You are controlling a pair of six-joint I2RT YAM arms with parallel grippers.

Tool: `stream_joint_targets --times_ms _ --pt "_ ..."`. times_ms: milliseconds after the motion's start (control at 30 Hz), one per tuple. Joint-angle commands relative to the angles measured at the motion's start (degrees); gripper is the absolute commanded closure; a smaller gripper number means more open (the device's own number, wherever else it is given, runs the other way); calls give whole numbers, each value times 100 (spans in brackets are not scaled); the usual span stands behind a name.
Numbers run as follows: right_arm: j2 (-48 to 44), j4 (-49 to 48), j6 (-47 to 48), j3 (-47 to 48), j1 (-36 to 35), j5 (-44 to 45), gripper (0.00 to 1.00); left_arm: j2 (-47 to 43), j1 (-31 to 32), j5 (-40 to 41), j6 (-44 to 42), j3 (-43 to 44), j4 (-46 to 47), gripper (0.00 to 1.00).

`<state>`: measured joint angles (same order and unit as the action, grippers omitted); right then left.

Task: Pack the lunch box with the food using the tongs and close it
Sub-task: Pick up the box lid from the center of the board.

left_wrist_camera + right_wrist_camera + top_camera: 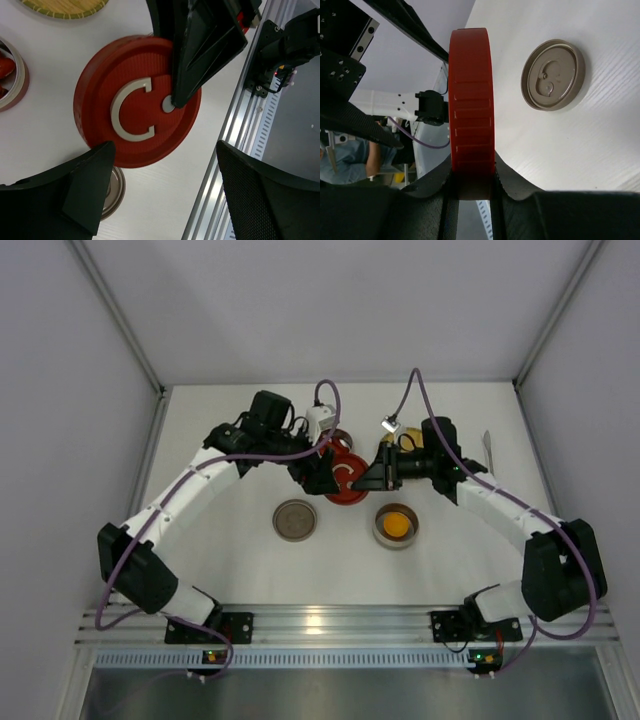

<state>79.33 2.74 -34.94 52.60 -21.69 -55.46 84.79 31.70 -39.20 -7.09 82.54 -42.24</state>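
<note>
My right gripper (375, 476) (472, 186) is shut on the rim of a round red lid (343, 480) (132, 102) (471, 100) that has a silver C-shaped handle. The open left gripper (320, 472) (165, 192) is at the lid's other side, its fingers (90, 182) spread wide with nothing between them. A metal bowl (397, 527) in front of the lid holds the round orange-yellow food. Another metal bowl (11, 75) (340, 438) with red food pieces stands behind the lid, partly hidden. The silver tongs (487, 448) lie at the far right.
A flat taupe metal lid (295, 520) (552, 75) (114, 186) lies in front of the red one, on the left. A yellowish wooden plate (65, 6) (414, 436) sits behind the right gripper. White walls enclose the table; an aluminium rail (235, 145) runs along the near edge.
</note>
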Motion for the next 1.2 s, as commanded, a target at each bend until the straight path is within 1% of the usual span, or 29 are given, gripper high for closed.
stream_joint_targets --times_ms 0,67,333,433,600,833,1000,1167 --pt "144 -819 -566 84 25 -316 100 194 152 44 182 534 50 13" --pt "232 -951 -716 75 7 -369 100 265 257 131 156 570 40 13" --pt "259 -1004 -786 75 -142 -351 100 521 512 650 42 623 -39 11" --pt "232 -1013 -830 49 -134 -316 100 512 635 1080 -29 614 -39 11" --pt "206 -1048 -901 -30 -133 -272 100 512 644 1608 6 675 14 10" --pt "171 -1109 -892 -101 -142 -307 100 512 644 1898 6 755 14 10" --pt "135 -1320 -1014 -162 -142 -360 100 564 644 1680 24 755 -4 9" --pt "118 -1715 -1269 -268 -134 -474 100 626 644 943 41 755 -83 10"
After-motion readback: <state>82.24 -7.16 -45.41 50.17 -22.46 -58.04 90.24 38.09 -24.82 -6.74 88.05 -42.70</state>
